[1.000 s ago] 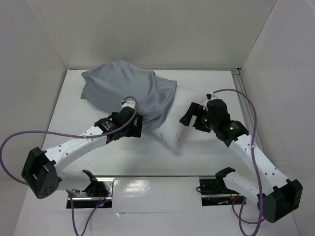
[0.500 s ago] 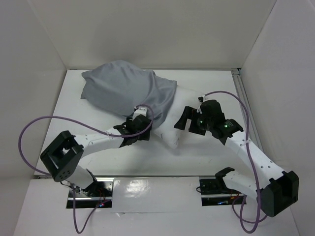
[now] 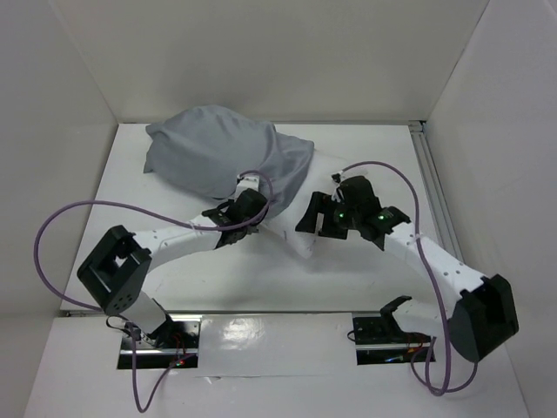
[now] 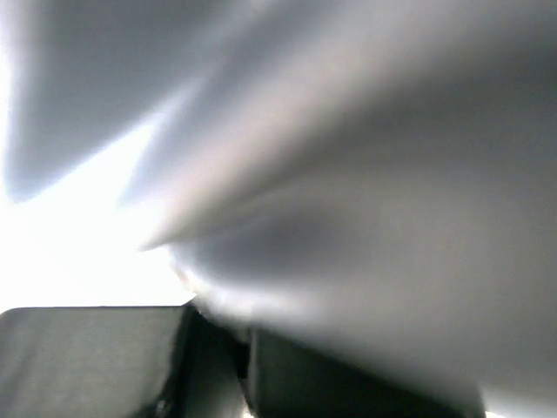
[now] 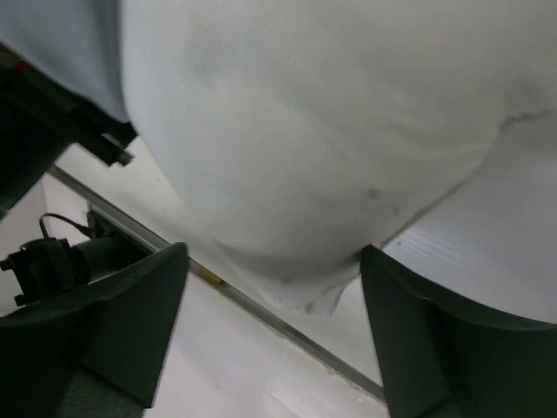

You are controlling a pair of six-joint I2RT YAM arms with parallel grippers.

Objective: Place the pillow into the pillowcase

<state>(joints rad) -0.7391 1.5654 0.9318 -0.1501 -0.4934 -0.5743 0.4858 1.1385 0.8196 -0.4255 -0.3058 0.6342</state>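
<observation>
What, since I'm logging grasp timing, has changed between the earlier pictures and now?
The left pincer edged right along the pillowcase edge and shut on its grey cloth. The right pincer moved left, and its open jaws now sit astride the pillow at its exposed end. Pillow and pillowcase lie where they were.

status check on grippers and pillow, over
Left gripper shut on the pillowcase edge. Right gripper open, straddling the pillow corner. Pillow part in, near end out. Nothing blocking.
</observation>
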